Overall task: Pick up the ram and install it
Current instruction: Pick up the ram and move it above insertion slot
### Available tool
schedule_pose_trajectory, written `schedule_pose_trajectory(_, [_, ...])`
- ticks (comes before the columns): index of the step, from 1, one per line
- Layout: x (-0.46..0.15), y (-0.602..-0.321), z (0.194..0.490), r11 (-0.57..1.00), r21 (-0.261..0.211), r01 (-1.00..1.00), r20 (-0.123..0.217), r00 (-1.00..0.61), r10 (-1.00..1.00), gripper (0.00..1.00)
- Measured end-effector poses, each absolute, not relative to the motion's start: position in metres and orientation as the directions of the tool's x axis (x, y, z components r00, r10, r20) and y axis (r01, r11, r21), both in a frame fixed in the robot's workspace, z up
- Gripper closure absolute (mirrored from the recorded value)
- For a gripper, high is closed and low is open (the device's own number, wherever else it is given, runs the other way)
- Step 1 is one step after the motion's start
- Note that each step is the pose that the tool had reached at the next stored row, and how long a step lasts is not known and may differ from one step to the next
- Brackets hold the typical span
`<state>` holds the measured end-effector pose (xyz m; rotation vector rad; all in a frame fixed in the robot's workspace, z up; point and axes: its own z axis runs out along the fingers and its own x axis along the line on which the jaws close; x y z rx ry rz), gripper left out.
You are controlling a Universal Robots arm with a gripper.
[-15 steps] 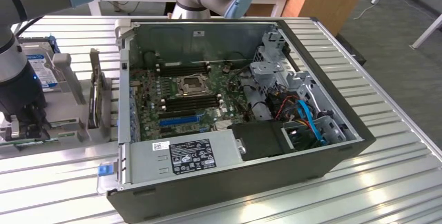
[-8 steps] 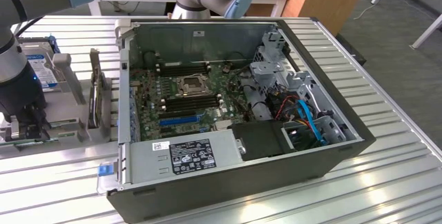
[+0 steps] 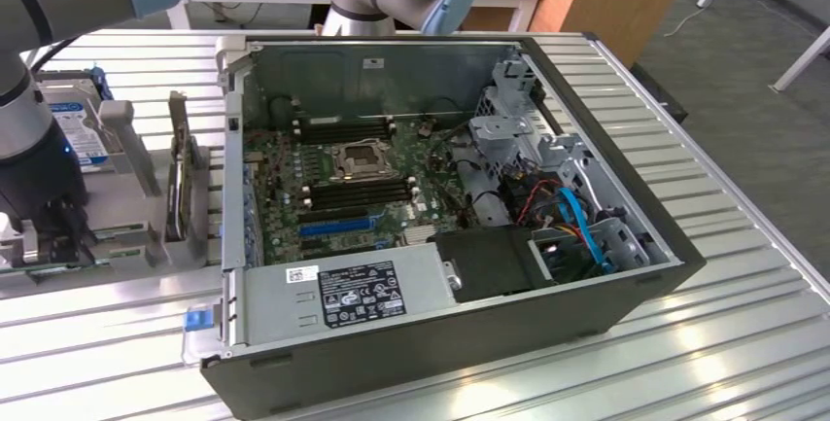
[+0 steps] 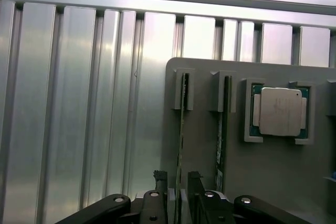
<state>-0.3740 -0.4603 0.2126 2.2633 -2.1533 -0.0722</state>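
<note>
Wrist view: the claw hangs over a grey holder with its fingers spread, one on each side of the ram, which stands on edge in a notched slot. Whether either finger touches the stick cannot be told, and nothing is pinched. A second stick stands just beside the ram in the next slot, parallel to it, with only a narrow lane of holder between them. Further along, a CPU lies flat in a square pocket; the marks on its metal lid are too faint to read. The holder's rounded edge lies close to the ram's outer side, and past that edge the ribbed metal bench runs bare to its far rail. In the exterior view the arm comes down at the exterior view's left, outside the open case. Near it stand a drive with a blue label and an upright dark card; their writing cannot be read. Inside the case the PSU carries a black label of white print and symbols and a small white barcode sticker, both too small to read. The board lies flat on the case floor, with black slots beside the socket and open air above them. Blue cables crowd the exterior view's right end of the case.
</note>
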Motion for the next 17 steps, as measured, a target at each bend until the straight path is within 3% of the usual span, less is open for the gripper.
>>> schedule_pose_trajectory(17, [-0.3740,-0.4602,0.2034,-0.050,0.044,-0.998,-0.022,0.049,-0.999,0.71])
